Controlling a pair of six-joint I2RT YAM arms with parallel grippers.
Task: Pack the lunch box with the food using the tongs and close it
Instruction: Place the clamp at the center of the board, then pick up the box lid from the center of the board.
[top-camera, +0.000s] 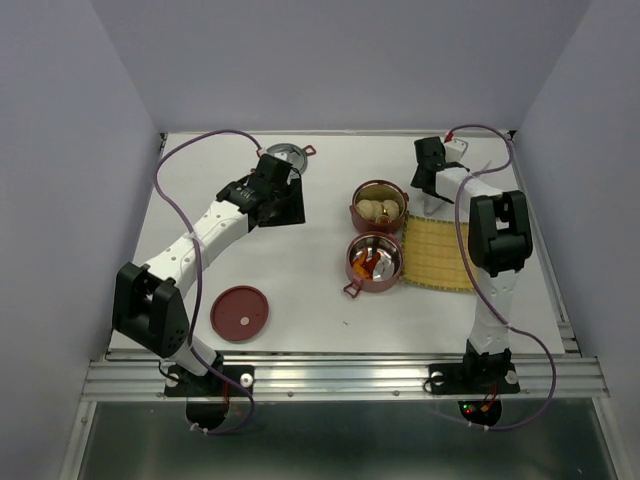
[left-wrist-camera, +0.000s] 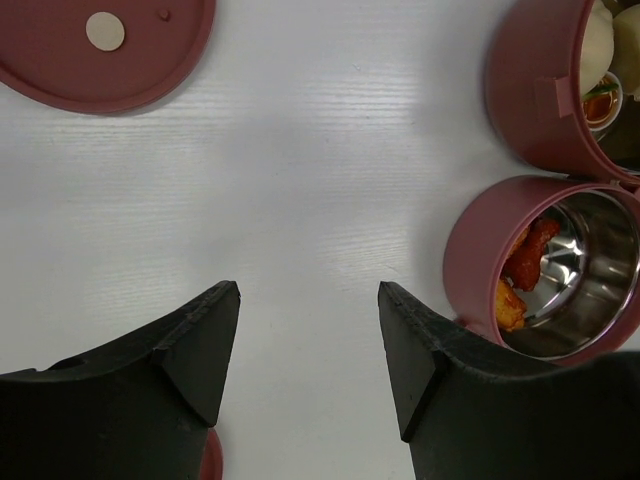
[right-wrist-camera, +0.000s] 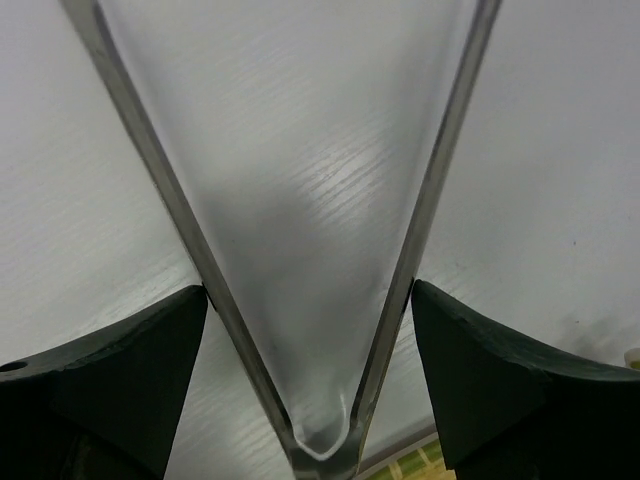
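The lunch box stands in the middle of the tabletop (top-camera: 310, 290) as two open bowls just beside each other: one (left-wrist-camera: 530, 90) holds the pale buns (top-camera: 377, 209), the other (left-wrist-camera: 470, 260) the fried pieces (left-wrist-camera: 530, 255). Its lid (top-camera: 240, 305) lies well apart, near the left arm's base.

The tongs (right-wrist-camera: 155, 170) are by the yellow mat (top-camera: 437, 255), spread in a wide V. The right gripper (right-wrist-camera: 310, 290) stands wide, each finger touching one arm, so I judge the hold to be light. The tongs could slide out or swing and knock the near bowl.

The left gripper (left-wrist-camera: 308, 290) is open and empty over bare tabletop. Stacking the bowls carelessly may tip one and spill food. The flat lid may also be hard to pinch.
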